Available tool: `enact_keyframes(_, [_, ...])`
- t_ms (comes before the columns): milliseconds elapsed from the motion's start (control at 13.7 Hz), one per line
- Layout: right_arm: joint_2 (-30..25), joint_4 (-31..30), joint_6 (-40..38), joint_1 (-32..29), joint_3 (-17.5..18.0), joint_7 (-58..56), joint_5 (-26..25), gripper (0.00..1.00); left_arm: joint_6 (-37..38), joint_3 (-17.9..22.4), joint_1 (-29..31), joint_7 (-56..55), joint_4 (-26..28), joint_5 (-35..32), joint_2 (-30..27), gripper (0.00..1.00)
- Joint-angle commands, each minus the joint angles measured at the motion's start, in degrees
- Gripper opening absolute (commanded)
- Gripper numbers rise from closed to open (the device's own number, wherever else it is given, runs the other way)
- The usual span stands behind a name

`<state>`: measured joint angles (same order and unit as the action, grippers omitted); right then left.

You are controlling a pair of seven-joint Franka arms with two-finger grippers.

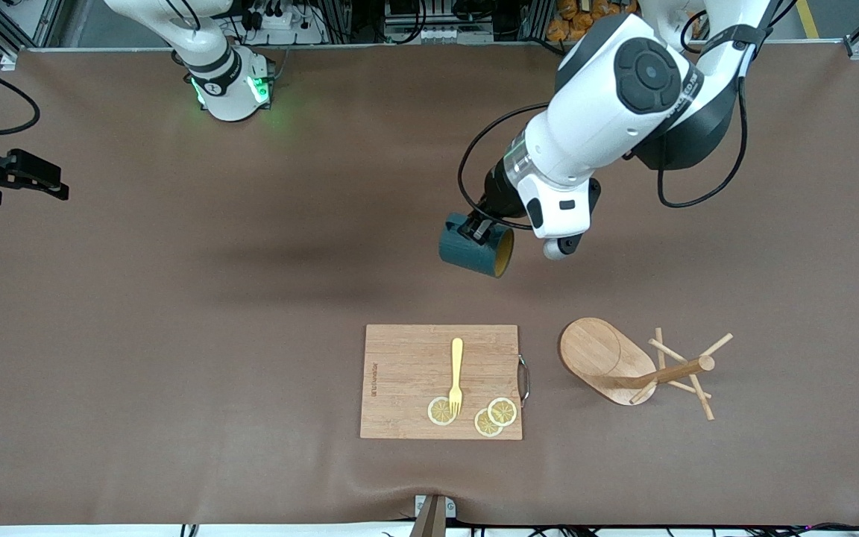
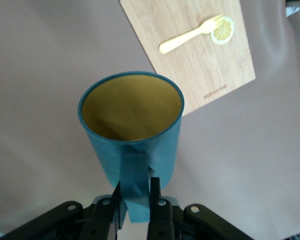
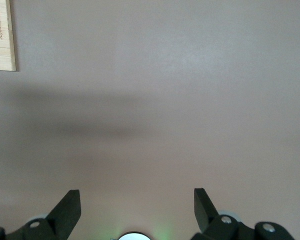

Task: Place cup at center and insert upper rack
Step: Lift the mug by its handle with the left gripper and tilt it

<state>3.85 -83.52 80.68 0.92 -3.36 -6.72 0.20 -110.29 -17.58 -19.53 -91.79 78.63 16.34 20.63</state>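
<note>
The left gripper (image 2: 137, 192) is clamped on the handle of the cup (image 1: 476, 247), and the cup hangs tilted in the air over bare tablecloth, its mouth turned toward the cutting board (image 1: 441, 381) below it. From the wrist you look straight into the tan inside (image 2: 132, 107); the two black fingers (image 2: 155, 192) pinch the flat teal handle strap from either side.

To set it down well, I would say the arm should bring the cup upright first, lower it until the base sits flat on the cloth near the middle of the table, and only then let go. A thin handle gives little purchase, so a tilted landing could twist the cup in the grip.

The right gripper (image 3: 135, 207) waits with its fingers spread wide over empty cloth at the right arm's end of the table.

The cup is a smooth glazed cylinder. The rack (image 1: 634, 365) stands upright beside the cutting board, toward the left arm's end: pale wood, an oval base, one round post and thin pegs. On the board rest a yellow fork (image 1: 456, 375) and three lemon slices (image 1: 502, 411). The brown tablecloth (image 1: 176, 335) looks matte and slightly soft.
</note>
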Motion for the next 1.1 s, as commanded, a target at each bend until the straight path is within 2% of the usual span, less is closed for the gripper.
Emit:
enact_keyframes(0, [-0.33,-0.41,0.18,-0.39,1.33,1.09,-0.11,1.0,-0.54,-0.26,1.24,1.35,3.2,4.21,-2.97,0.0])
enact_keyframes(146, [-0.33,-0.59,0.35,-0.66,2.39,5.38,-0.2,1.0,-0.28,-0.17,4.57,5.11,3.46,11.57,-2.79,0.0])
enact_keyframes(512, [-0.6,-0.59,2.55,-1.1,2.48,4.17,-0.2,1.0,3.41,-0.17,10.99,11.27,3.46,20.56,-2.09,0.0])
enact_keyframes(804, [-0.51,-0.59,3.07,-0.66,2.66,4.79,-0.37,1.0,6.57,-0.17,17.84,15.93,3.46,31.27,-0.34,0.0])
enact_keyframes(1024, [-0.69,-0.07,4.3,-1.1,2.57,4.87,-0.28,1.0,9.65,-0.17,20.66,19.19,3.46,35.24,0.81,0.0])
